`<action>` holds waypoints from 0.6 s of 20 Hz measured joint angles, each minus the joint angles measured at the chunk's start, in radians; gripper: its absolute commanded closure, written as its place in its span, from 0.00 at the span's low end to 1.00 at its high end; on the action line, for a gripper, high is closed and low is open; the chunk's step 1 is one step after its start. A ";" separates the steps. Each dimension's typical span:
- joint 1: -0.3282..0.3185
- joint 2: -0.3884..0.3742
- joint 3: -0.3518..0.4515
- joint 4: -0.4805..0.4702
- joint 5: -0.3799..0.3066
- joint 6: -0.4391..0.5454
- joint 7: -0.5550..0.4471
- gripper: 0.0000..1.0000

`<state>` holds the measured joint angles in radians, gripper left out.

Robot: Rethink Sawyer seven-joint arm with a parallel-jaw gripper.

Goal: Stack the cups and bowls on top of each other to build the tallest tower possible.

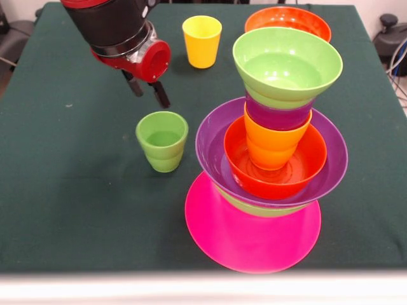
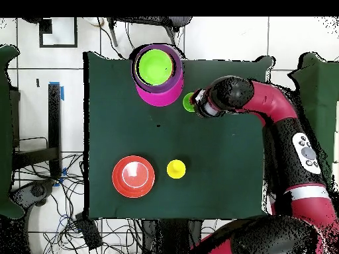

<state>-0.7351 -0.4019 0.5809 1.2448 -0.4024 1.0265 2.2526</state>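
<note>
Pincer (image 1: 147,89) above green cup (image 1: 162,140)

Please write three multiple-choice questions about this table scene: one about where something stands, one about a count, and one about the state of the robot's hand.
1. Where does the small light green plastic cup stand?
A. on the dark green table, beside the tower
B. inside the purple bowl
C. on top of the tower

2. How many plastic cups stand alone on the table, outside the multicoloured tower of glossy bowls and cups?
A. none
B. two
C. four

3. What is the state of the robot's hand?
A. shut on the yellow cup
B. open and empty, above the table
C. shut on the light green cup

Answers:
1. A: the front view shows it on the cloth, left of the wide pink base.
2. B: only the light green cup and the yellow plastic cup stand apart.
3. B: the two black fingers are apart, with nothing between them.
</note>
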 measured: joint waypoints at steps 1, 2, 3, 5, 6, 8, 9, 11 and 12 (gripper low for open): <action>0.000 0.000 0.000 -0.004 -0.001 0.001 0.000 0.00; 0.000 0.000 0.000 -0.009 -0.001 0.002 0.000 0.00; 0.000 0.000 0.000 -0.014 -0.002 0.002 0.000 0.00; 0.000 0.000 0.000 -0.018 -0.004 0.002 0.000 0.00; 0.000 0.000 0.000 -0.019 -0.004 0.002 0.000 0.00; 0.000 0.000 0.000 -0.019 -0.005 0.002 0.000 0.00; 0.000 0.000 0.000 -0.019 -0.006 0.002 0.000 0.00; 0.000 0.000 -0.001 -0.018 -0.007 0.002 0.000 0.00; 0.000 -0.001 -0.001 -0.017 -0.007 0.002 0.000 0.00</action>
<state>-0.7351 -0.4028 0.5800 1.2277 -0.4099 1.0282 2.2526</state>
